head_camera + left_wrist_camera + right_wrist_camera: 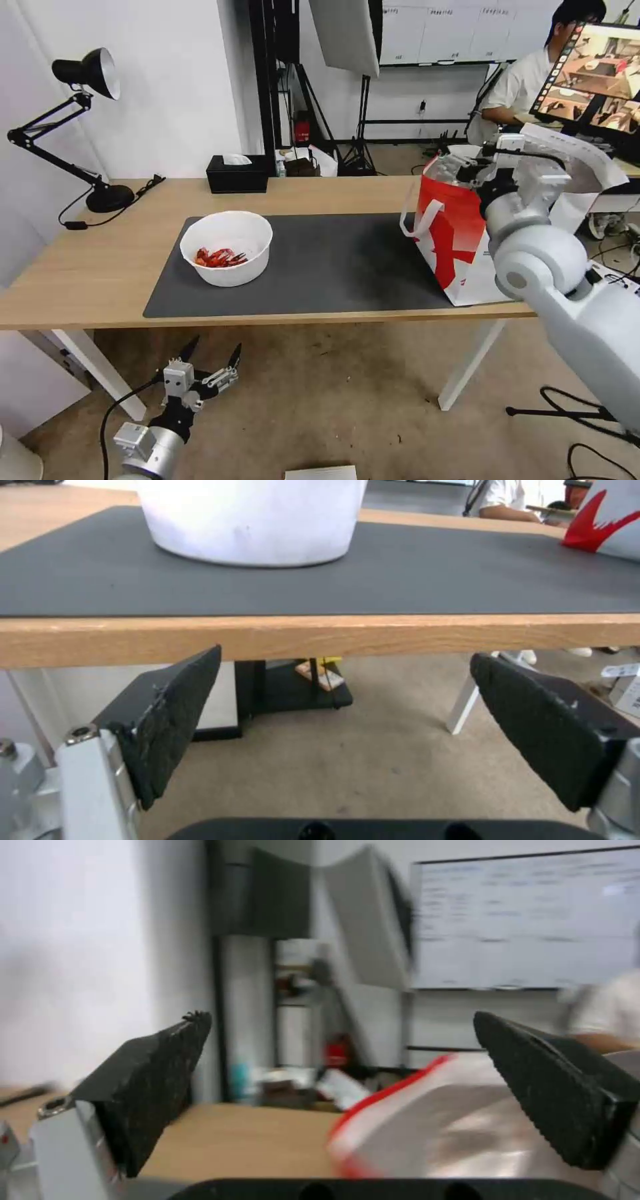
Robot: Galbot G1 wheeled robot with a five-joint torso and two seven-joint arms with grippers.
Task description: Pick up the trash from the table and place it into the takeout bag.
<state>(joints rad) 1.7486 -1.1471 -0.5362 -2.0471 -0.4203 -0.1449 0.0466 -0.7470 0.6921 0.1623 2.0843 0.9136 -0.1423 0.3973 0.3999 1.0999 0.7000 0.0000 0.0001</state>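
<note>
Above the takeout bag (453, 227), right end effector (481, 167) gapes empty

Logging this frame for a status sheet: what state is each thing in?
bowl: upright on the mat, red shells inside
takeout bag: standing, mouth open
left pincer: open, empty, below the table edge
right pincer: open, empty, over the bag mouth
tissue box: tissue poking out
</note>
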